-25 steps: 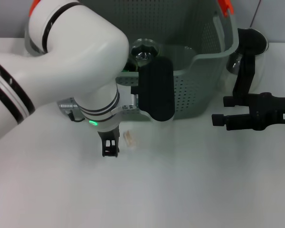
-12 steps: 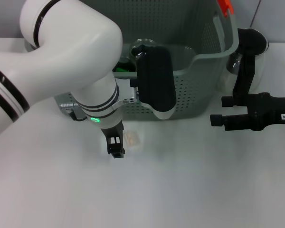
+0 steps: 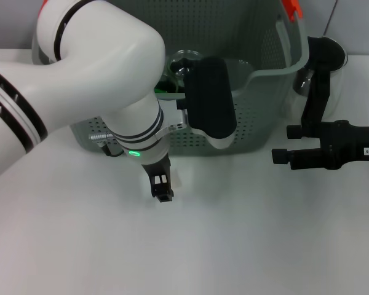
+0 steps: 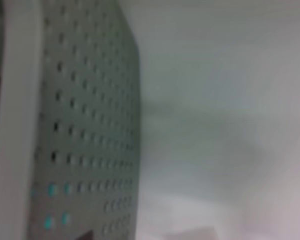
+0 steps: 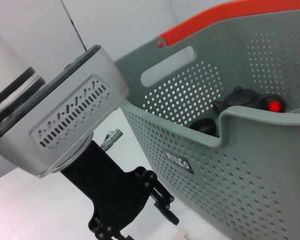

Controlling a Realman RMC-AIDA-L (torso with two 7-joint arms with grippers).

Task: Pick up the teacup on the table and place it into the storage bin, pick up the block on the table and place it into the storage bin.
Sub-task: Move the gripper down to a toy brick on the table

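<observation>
**Teacup seems binned; block partly visible beside the left gripper**

The storage bin (image 3: 258,117), a large grey-green perforated plastic basket with orange-red corner tabs, is the landmark here. In the head view a clear, glass-like round vessel (image 3: 186,64) sits inside it near the rim facing the robot; this is probably the teacup, so I judge the first half of the task done. The right wrist view also shows a small dark teapot (image 5: 238,98) and a red-lit object (image 5: 274,105) inside the bin.

The block can be partly seen at the bottom edge of the right wrist view. The left gripper (image 3: 162,187), black and slim, hangs low over the white tabletop (image 3: 246,246) just in front of the bin's front wall, and its fingers may be hiding part of the block. The fingers are partly open; whether they hold anything cannot be told. The left wrist view shows only the bin's wall and bare table.

The right gripper (image 3: 283,155), black, is parked beside the bin's right corner, fingers apart with nothing between them.

Left to do, by my reading: secure the block, lift it and drop it into the bin.
</observation>
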